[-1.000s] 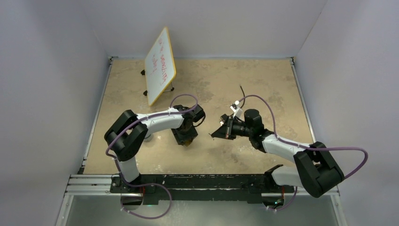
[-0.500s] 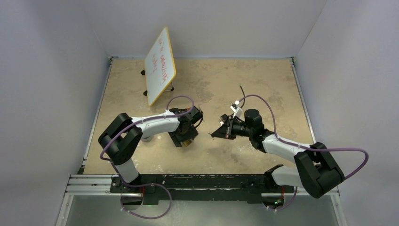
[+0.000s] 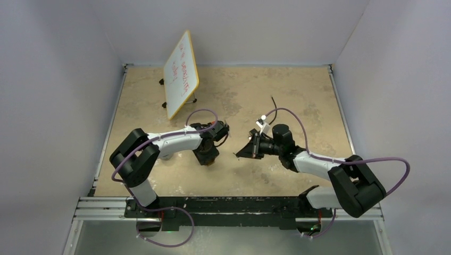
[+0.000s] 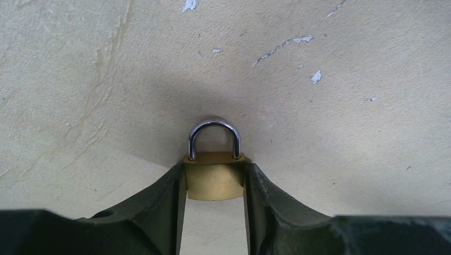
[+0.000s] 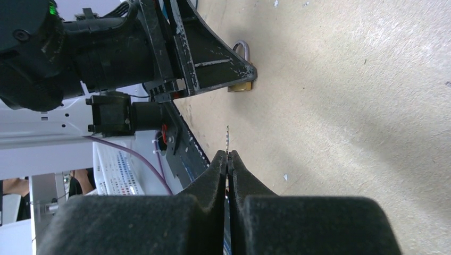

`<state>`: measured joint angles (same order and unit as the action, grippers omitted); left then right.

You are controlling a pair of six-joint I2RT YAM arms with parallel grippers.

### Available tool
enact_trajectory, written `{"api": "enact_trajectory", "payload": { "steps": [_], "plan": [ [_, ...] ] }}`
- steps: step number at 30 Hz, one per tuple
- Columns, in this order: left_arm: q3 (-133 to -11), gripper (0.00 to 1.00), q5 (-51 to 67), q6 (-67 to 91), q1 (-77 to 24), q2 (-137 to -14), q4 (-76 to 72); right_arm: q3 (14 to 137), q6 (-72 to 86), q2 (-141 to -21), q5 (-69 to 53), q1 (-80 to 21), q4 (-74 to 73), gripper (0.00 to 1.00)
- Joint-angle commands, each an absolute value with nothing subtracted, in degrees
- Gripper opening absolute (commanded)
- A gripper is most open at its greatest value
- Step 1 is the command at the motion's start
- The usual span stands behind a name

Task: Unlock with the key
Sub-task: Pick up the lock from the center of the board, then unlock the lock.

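padlock (image 4: 214, 179) sits low at the table (image 4: 345, 133), its brass sides clamped in the left gripper (image 3: 209, 158), prob to steady it for insertion, while the right gripper (image 5: 227, 157), fingers pinching the thin key (image 5: 227, 139), aims at it from well apart.

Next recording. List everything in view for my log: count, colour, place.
Padlock: one, brass body, silver shackle, clamped in the left gripper, left of centre.
Key: one, thin metal seen edge-on, pinched in the right gripper, tip toward the padlock.
Whiteboard: one, yellow frame, red writing, propped at back left.
Table: one, beige, scuffed.
Cables: two, purple, one looped along each arm.
Arms: two, white and black, reaching toward each other mid-table.
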<state>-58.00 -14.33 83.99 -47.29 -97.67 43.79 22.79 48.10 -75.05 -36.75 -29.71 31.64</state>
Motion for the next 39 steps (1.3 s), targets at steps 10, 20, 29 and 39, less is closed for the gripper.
{"api": "enact_trajectory", "payload": {
  "steps": [10, 20, 29, 39],
  "plan": [
    [-57.8, 0.24, -4.5, 90.9, -46.3, -90.6, 35.4, 25.0, 48.1, -78.4, -30.9, -37.5, 35.9, 0.0],
    [-52.7, 0.22, 5.6, 96.2, -45.4, -88.7, 27.0, 26.5, 46.8, -80.4, -29.5, -38.2, 36.0, 0.0],
    [-51.3, 0.21, 6.5, 97.1, -45.4, -88.3, 25.8, 26.0, 45.9, -80.6, -29.0, -38.3, 34.8, 0.0],
    [-50.9, 0.21, 5.3, 97.6, -45.3, -87.8, 25.8, 23.3, 43.0, -77.9, -31.8, -38.2, 35.2, 0.0]
  ]
}}
